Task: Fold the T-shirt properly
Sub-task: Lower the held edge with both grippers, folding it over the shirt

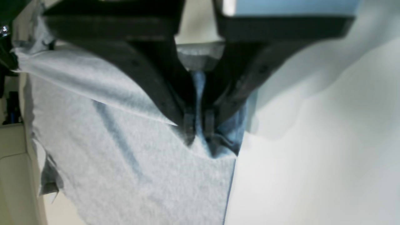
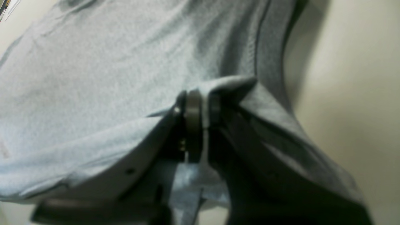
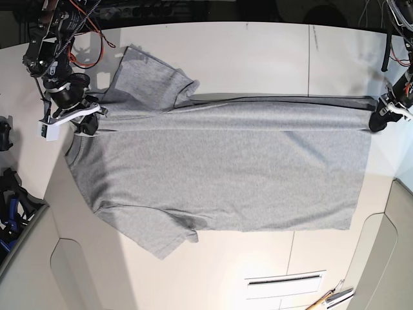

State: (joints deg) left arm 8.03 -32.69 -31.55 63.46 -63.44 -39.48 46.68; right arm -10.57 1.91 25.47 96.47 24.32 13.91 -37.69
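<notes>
The heather-grey T-shirt (image 3: 219,168) lies spread across the white table, plain side up, collar end to the left and hem to the right. Its far long edge is lifted and pulled taut between both grippers. My right gripper (image 3: 86,121) is shut on the shoulder fabric at the left; in the right wrist view the cloth (image 2: 93,62) is pinched between the fingertips of the right gripper (image 2: 203,106). My left gripper (image 3: 376,123) is shut on the hem corner at the right; in the left wrist view the left gripper (image 1: 199,125) is closed on grey cloth (image 1: 125,150). No lettering shows.
One sleeve (image 3: 151,81) lies folded at the back left and the other sleeve (image 3: 161,236) points toward the front. The white table (image 3: 258,58) has curved cut-outs along its front edge. Tools (image 3: 329,299) lie at the front right. Cables hang at both back corners.
</notes>
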